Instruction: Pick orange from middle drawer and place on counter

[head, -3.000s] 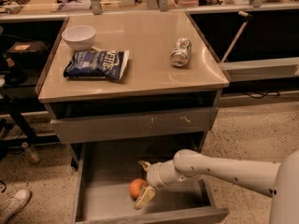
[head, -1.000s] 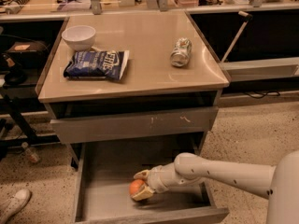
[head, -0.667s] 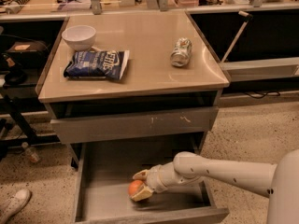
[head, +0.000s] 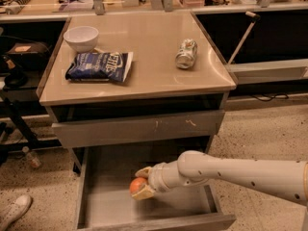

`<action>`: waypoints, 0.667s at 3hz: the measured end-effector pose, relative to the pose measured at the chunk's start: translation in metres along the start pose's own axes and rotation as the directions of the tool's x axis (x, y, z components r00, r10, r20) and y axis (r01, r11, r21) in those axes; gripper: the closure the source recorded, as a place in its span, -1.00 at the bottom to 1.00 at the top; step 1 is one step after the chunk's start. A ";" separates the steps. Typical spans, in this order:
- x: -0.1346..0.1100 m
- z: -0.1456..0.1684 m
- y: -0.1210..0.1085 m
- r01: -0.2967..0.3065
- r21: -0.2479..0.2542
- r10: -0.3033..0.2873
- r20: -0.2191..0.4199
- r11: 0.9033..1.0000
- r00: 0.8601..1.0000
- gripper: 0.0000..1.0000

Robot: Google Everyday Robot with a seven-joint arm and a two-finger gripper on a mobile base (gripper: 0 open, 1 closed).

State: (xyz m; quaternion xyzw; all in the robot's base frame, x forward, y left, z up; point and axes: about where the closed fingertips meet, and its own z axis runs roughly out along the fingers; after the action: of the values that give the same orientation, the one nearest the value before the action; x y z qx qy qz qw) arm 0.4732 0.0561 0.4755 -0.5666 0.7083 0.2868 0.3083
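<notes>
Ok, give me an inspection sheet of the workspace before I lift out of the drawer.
Surface: counter, glossy beige, with bare space in the middle and at the front.
Job's things: orange inside the open middle drawer, not on the counter yet.
Clutter: white bowl, blue chip bag and crushed can, all on the counter.
Grippers: tool low in the middle drawer, fingers closed on the orange, arm reaching in from the right.
Cables: dark cable on the floor at right, away from the arm.
Surroundings: upper drawer pushed in above the tool; shoe and bottle on the floor at left.
</notes>
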 end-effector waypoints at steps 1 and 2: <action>-0.030 -0.032 -0.004 -0.018 0.087 0.022 -0.049 0.996 0.999 1.00; -0.070 -0.072 -0.013 -0.004 0.162 0.019 -0.096 0.987 0.995 1.00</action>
State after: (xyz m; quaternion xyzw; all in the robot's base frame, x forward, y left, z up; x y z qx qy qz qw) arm 0.4896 0.0428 0.5748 -0.5490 0.7467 0.2024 0.3165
